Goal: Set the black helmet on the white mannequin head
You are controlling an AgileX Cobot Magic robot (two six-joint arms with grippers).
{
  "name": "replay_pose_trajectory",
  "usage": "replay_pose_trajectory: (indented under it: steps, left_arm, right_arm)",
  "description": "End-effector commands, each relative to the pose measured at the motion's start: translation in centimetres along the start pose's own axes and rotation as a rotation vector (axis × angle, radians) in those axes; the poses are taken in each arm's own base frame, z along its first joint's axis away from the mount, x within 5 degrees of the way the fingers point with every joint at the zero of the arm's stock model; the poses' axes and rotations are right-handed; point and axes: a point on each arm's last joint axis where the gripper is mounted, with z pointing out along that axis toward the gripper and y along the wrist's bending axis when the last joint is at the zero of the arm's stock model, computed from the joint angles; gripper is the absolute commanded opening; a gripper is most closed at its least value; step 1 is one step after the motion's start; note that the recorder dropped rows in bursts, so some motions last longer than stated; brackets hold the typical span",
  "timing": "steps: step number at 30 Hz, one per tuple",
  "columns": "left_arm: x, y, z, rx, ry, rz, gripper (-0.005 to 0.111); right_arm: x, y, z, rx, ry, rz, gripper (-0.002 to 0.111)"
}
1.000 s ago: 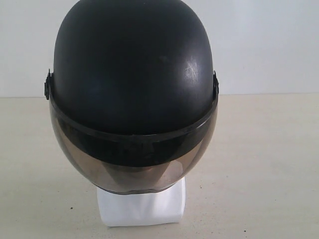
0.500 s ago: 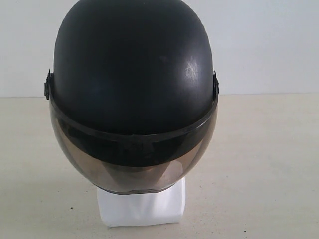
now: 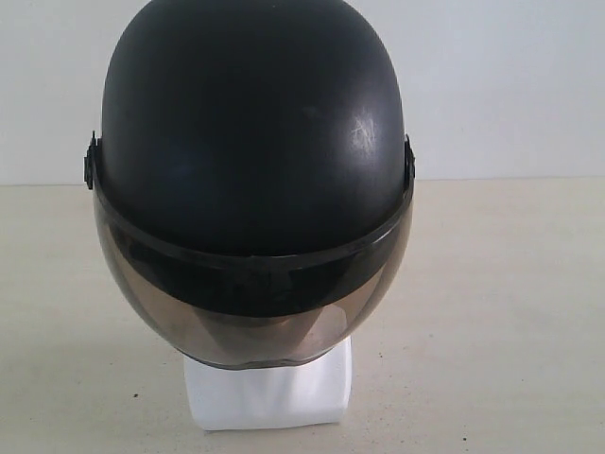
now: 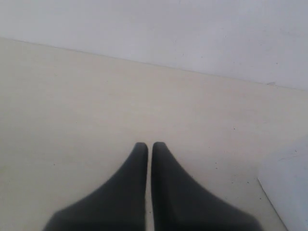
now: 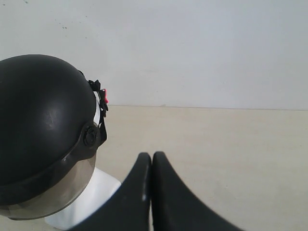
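Nearest us, the left tool (image 4: 149,144) is clenched on nothing, low over the bench (image 4: 72,106). The right tool (image 5: 151,155) is pressed together and empty, apart from the black helmet (image 3: 250,132). The helmet sits on the white mannequin head (image 3: 269,397), its smoky visor (image 3: 250,317) down over the face, with only the blocky base showing below. Behind stands a pale wall (image 3: 501,85).

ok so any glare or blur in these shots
Exterior view: even soft light, a dull sheen on the black helmet, faint shadow beside the white mannequin head. Left wrist view: the left pincer is blurred. Right wrist view: right pincer soft too, helmet sharper.
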Motion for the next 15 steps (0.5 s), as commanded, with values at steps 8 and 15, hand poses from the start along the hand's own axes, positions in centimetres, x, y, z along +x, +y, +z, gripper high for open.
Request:
replay_pose_trajectory:
  steps: [8,15]
  left_arm:
    - [-0.02,0.00,-0.03,0.000,-0.004,0.004,0.004]
    - [-0.02,0.00,-0.03,0.000,-0.004,0.004,0.004]
  right_arm:
    - [-0.18,-0.05,-0.20,0.000,-0.021,-0.007,0.000]
    - [-0.49,-0.18,-0.24,0.015,-0.045,0.008,0.000]
